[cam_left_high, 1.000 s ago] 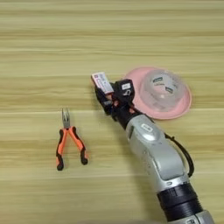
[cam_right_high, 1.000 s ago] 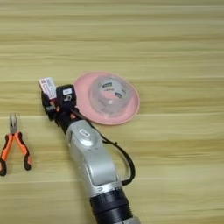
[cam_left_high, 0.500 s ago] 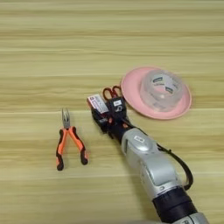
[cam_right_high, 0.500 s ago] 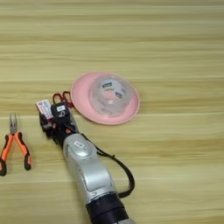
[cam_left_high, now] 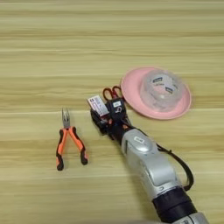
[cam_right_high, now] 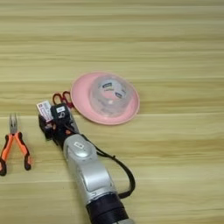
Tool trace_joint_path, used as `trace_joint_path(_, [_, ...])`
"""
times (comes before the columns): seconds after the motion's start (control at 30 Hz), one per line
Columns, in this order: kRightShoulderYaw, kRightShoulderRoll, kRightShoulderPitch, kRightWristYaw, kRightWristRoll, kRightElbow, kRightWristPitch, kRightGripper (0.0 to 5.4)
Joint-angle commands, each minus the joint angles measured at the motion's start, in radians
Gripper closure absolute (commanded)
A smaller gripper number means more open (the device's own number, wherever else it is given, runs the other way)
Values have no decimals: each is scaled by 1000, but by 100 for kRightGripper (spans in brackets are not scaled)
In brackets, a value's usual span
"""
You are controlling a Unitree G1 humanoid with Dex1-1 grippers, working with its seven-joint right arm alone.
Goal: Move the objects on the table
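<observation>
gripper [cam_left_high: 105, 117] over card [cam_left_high: 97, 104] — jaws unreadable | tape roll [cam_left_high: 161, 89] on plate [cam_left_high: 131, 89] | pliers [cam_left_high: 69, 141] left — apart

On the light, grain-striped wooden bench [cam_left_high: 52, 52], orange-and-black-handled needle-nose pliers [cam_left_high: 68, 143] lie flat at the left, jaws pointing to the far side and handles spread toward the near side. To their right a small white-and-red card [cam_left_high: 97, 104] lies tilted, with the red handle loops of the scissors [cam_left_high: 112, 92] just beyond it; the blades are hidden. At the right sits a round pink plate [cam_left_high: 131, 89], with a clear tape roll [cam_left_high: 161, 89] lying flat on it.
</observation>
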Motion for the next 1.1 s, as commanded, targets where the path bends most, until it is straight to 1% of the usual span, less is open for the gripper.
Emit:
trace_joint_path(0.03, [-1, 30, -48, -6, -6, -48, -48, 201])
trace_joint_path(0.07, [2, 30, -46, -8, -11, -57, -56, 196])
trace_joint_path(0.17, [10, 29, -38, -10, -23, -79, -81, 149])
trace_joint_path(0.33, [20, 28, -22, -14, -40, -118, -109, 88])
trace_joint_path(0.47, [30, 24, -3, -14, -49, -158, -109, 48])
trace_joint_path(0.6, [32, 19, 21, -12, -43, -203, -96, 4])
trace_joint_path(0.73, [42, 7, 65, -4, -42, -258, -77, 4])
trace_joint_path(0.87, [63, -17, 109, 20, -44, -341, -38, 4])
trace_joint_path(1.1, [71, -47, 177, 61, -7, -455, 62, 4])
